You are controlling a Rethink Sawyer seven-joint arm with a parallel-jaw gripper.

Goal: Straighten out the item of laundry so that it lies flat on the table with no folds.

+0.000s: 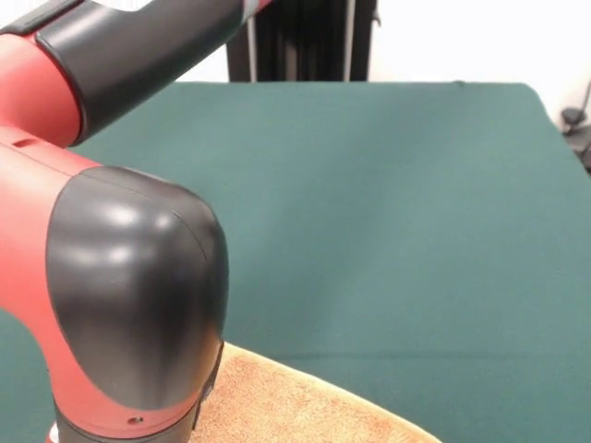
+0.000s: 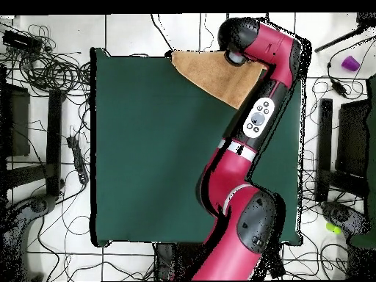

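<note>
The item of laundry [image 1: 305,406] is an orange-tan towel at the bottom edge of the front view, partly behind the arm's black and red joint [image 1: 129,305]. From overhead the towel [image 2: 213,73] lies at the top edge of the green table [image 2: 147,147], right of the middle, tapering to a point toward the table's centre. The arm's end hangs over the towel's right part and hides it. My gripper [image 2: 236,56] shows only as a small grey piece under the wrist. The table [image 1: 388,203] spreads wide beyond the towel.
The arm's long red links [image 2: 250,139] cross the table's right side from the base at the bottom. Cables [image 2: 44,59] lie on the floor around the table. Black stands [image 2: 323,147] flank the right side, and a purple object [image 2: 351,63] sits on the floor at upper right.
</note>
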